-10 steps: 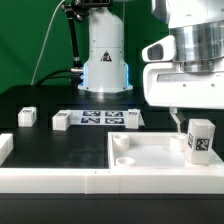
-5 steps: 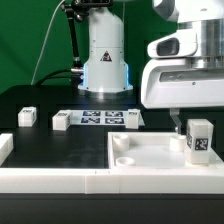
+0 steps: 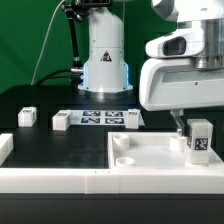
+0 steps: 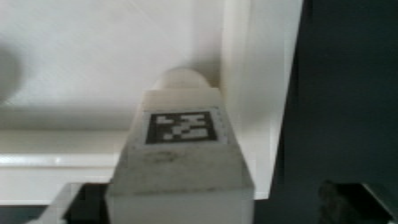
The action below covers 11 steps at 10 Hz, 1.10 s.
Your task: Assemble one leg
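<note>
The leg (image 3: 200, 140) stands upright on the near right corner of the large white tabletop (image 3: 150, 162), its marker tag facing the camera. My gripper (image 3: 197, 128) straddles its top. One dark finger (image 3: 179, 127) hangs just off the leg's side on the exterior view's left. In the wrist view the leg (image 4: 183, 150) rises between my fingers with its tag showing. My gripper (image 4: 210, 206) is open: one finger (image 4: 79, 203) sits close to the leg and the other (image 4: 356, 200) stands off it with a dark gap between.
Three more small white legs lie on the black table behind the tabletop (image 3: 27, 117) (image 3: 62, 121) (image 3: 133, 118). The marker board (image 3: 98, 119) lies between them. A white raised rail (image 3: 40, 178) runs along the front left. The arm's base (image 3: 105, 60) stands at the back.
My gripper body has turned a good way above the leg. The leg and its tag have stayed in the same place on the tabletop.
</note>
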Available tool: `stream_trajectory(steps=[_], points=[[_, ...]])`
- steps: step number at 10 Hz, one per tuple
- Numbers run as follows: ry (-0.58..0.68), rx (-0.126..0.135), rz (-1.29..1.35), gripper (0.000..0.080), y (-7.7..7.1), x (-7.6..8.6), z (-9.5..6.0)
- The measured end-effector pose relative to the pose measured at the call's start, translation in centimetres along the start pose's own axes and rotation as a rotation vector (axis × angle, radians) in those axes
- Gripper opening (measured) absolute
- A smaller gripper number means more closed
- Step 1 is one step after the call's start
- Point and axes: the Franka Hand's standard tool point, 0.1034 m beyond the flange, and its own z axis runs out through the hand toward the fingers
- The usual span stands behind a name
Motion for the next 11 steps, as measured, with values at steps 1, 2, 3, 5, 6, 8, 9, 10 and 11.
stream_trajectory(steps=[1, 2, 3, 5, 6, 8, 9, 10, 11], points=[[0.001, -0.002, 0.003, 0.0446, 0.3, 0.1, 0.0], [0.0, -0.006, 0.007, 0.0305, 0.7, 0.0, 0.0], [0.0, -0.007, 0.008, 0.0301, 0.8, 0.0, 0.0], [0.0, -0.008, 0.012, 0.03, 0.9, 0.0, 0.0], [-0.001, -0.006, 0.049, 0.0297, 1.1, 0.1, 0.0], [-0.002, 0.001, 0.22, 0.0294, 1.4, 0.0, 0.0], [-0.004, 0.009, 0.378, 0.0294, 1.6, -0.1, 0.1], [-0.004, 0.016, 0.494, 0.0294, 1.7, -0.1, 0.2], [-0.006, 0.023, 0.633, 0.0294, 1.8, -0.2, 0.2]])
